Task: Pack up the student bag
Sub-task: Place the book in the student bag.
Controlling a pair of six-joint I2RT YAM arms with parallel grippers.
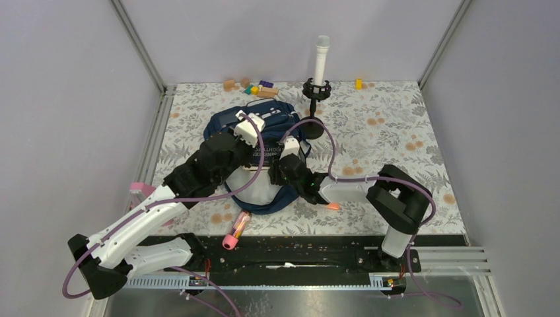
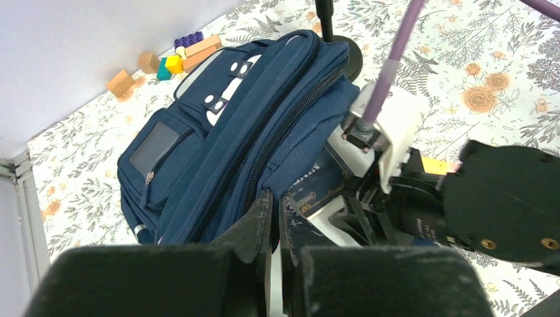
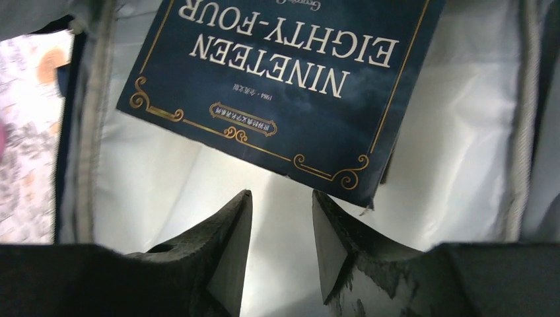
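The student bag (image 1: 228,125), a navy backpack, lies in the middle of the floral mat with its grey-lined opening toward the arms. It fills the middle-left part of the left wrist view (image 2: 218,132). My left gripper (image 2: 277,208) is shut on the navy edge of the bag's opening, and shows from above (image 1: 253,150) at the bag's top. My right gripper (image 3: 280,198) is open and empty, inside the opening over the grey lining (image 3: 165,172). A dark blue book titled "Nineteen Eighty-Four" (image 3: 290,79) sits in the bag just beyond its fingertips. The book also shows from above (image 1: 266,152).
A pink marker (image 1: 236,231) lies at the mat's near edge, a pink object (image 1: 140,188) at the left edge, and an orange piece (image 1: 332,206) by the right forearm. Wooden and coloured blocks (image 1: 254,86) and a white cylinder on a black stand (image 1: 320,66) stand at the back.
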